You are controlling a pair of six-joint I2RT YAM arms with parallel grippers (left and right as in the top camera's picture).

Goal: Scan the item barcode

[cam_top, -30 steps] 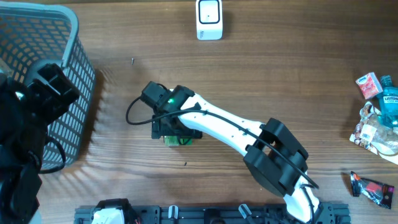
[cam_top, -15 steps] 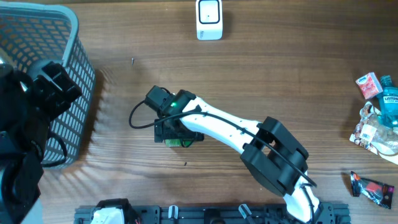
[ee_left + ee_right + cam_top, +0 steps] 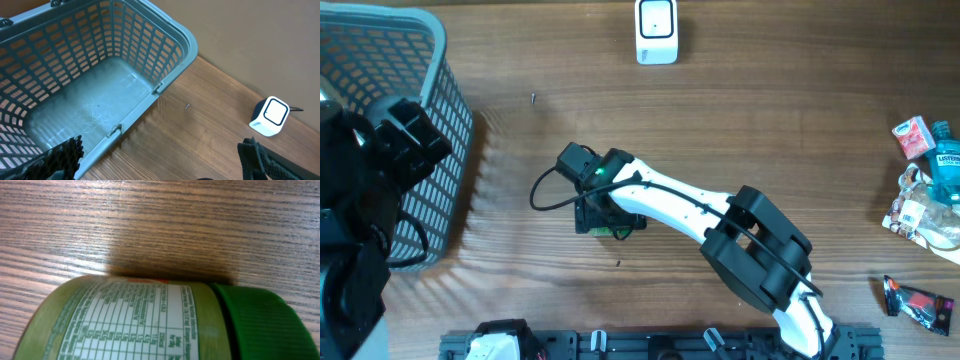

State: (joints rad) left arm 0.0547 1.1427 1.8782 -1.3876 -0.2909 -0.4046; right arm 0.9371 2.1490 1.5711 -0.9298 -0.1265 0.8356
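- Mostly, the scene is a brown wooden table (image 3: 770, 110) with long grain lines, seen from above.
- Behind the table, the left wrist view shows a plain beige wall (image 3: 250, 30).
- At the far left stands a grey-blue basket (image 3: 430, 60) with grid walls. Its floor is bare plastic with light scratches.
- A white scanner (image 3: 656, 30) stands at the far edge of the table, near the middle, well apart from the basket.
- A small dark speck (image 3: 533, 98) lies on the wood between the basket and the scanner.
- The bottle (image 3: 125, 325) lies on its side on the table, left of the middle. It is olive green with a white printed label (image 3: 135, 320) and a ribbed green cap (image 3: 260, 325).
- The right gripper (image 3: 605, 215) is directly over the bottle. Its fingers are hidden, so I cannot tell if they hold it.
- The left gripper (image 3: 160, 167) hangs above the basket's corner, its jaws wide apart with nothing between them.
- At the right edge lie a pink box (image 3: 913, 137) and a blue bottle (image 3: 945, 160), probably beside some wrapped packets.
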